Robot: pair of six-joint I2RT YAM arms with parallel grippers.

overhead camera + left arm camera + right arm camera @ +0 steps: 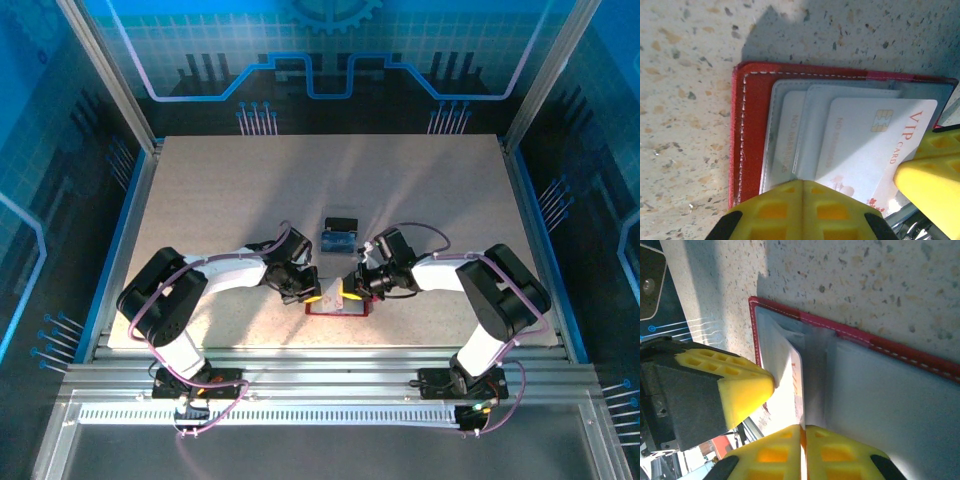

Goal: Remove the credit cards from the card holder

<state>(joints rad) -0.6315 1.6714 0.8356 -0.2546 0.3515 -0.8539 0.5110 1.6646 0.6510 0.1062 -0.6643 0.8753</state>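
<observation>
The card holder [338, 306] lies open on the table, a dark red wallet [752, 130] with greyish pockets. A pale pink card [865, 145] marked VIP sticks partway out of a pocket toward the right. My left gripper [802, 181] is shut, its yellow tips resting on the pocket edge beside that card. My right gripper [803, 427] is closing on the edge of the pale card [790, 390], with the wallet's red rim [880, 347] beyond. From above, the left gripper [308, 292] and right gripper [352, 287] meet over the wallet.
A blue card [339, 241] and a black card [341, 221] lie on the table just beyond the wallet. The table's near edge [330, 347] runs close in front of the wallet. The two grippers' yellow fingers [740, 390] stand very close together.
</observation>
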